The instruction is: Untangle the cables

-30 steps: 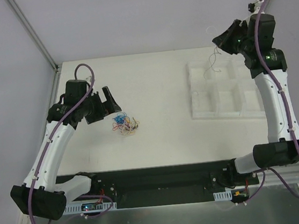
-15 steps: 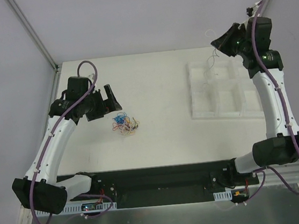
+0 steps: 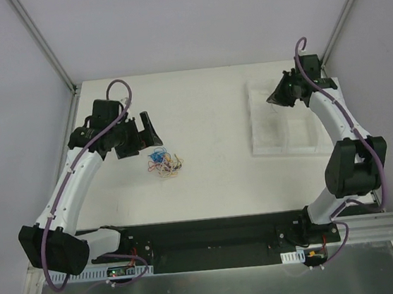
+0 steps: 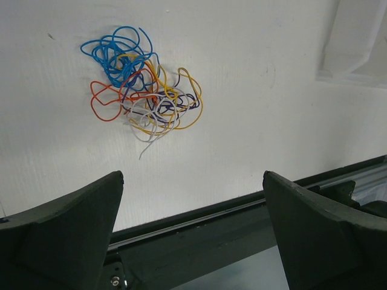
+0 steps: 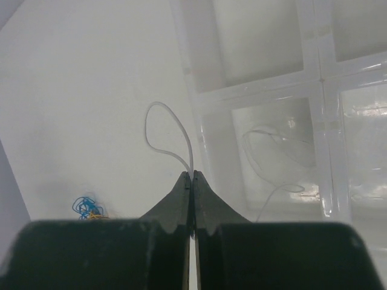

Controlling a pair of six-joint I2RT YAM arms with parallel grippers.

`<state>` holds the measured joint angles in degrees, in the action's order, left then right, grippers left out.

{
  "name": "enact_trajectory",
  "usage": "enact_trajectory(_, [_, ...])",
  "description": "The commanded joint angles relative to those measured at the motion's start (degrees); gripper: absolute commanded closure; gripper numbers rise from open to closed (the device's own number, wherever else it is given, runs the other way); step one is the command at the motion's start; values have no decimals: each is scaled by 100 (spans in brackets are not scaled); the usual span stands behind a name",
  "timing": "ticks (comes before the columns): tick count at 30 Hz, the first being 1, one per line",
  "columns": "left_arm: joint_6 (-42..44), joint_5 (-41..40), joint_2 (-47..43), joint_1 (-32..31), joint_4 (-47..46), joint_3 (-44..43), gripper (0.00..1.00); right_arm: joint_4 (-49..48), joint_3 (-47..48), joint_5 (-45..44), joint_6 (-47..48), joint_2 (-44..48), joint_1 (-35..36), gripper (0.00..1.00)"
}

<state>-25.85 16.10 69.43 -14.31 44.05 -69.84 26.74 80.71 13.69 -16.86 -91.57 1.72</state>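
Note:
The cables (image 3: 164,163) lie as a small curly bundle of blue, orange, yellow, dark and white wires (image 4: 145,90) on the white table. My left gripper (image 3: 141,128) hovers just left of and behind the bundle. It stands open (image 4: 192,175) with nothing between its fingers, and the bundle lies beyond the tips. My right gripper (image 3: 276,99) is well above the left part of the white tray (image 3: 267,146). It is shut (image 5: 191,175) on a thin white cable (image 5: 158,130) that loops out from its tips. The bundle (image 5: 87,208) shows far off in the right wrist view.
The white tray (image 5: 314,78) has several compartments, and the hanging end of the held white cable shows over one of them. A black rail (image 3: 206,234) runs along the table's near edge. Grey walls stand to the left and right.
The right arm has swung down and forward from high at the back right, bringing its shut gripper with the white cable to well above the tray's left part. The left arm has hardly moved.

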Motion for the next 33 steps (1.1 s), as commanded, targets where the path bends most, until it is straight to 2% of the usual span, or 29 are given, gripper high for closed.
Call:
enact_trajectory(1, [168, 271, 106, -37, 7, 93, 1, 129, -72, -244, 280, -308, 206, 100])
enact_trajectory(4, [273, 262, 88, -37, -55, 217, 1, 112, -187, -297, 289, -571, 329, 100])
enact_trajectory(7, [221, 227, -34, -37, -63, 383, 1, 760, 225, -480, 412, -1037, 443, 100])
enact_trajectory(15, [54, 245, -245, -37, -99, 568, 1, 1131, 314, -956, 771, -1503, 558, 100])
enact_trajectory(18, [-69, 358, -325, -37, -72, 603, 1, 1377, 700, -1202, 1000, -1846, 567, 97])
enact_trajectory(20, [-105, 420, -342, -37, -28, 656, 1, 1386, 858, -1255, 1132, -1882, 558, 90])
enact_trajectory(24, [-298, 517, -447, -37, 42, 980, 1, 1772, 1350, -1167, 1641, -1751, 584, 63])
enact_trajectory(27, [-290, 605, -404, -37, 51, 1192, 1, 1949, 1299, -1036, 1818, -1295, 584, 49])
enact_trajectory(30, [-53, 378, -255, -37, 112, 1245, 5, 1967, 861, -834, 1722, -706, 619, 41])
enact_trajectory(33, [140, 175, 78, -37, 147, 1175, 14, 2045, 421, -693, 1713, 23, 716, 38])
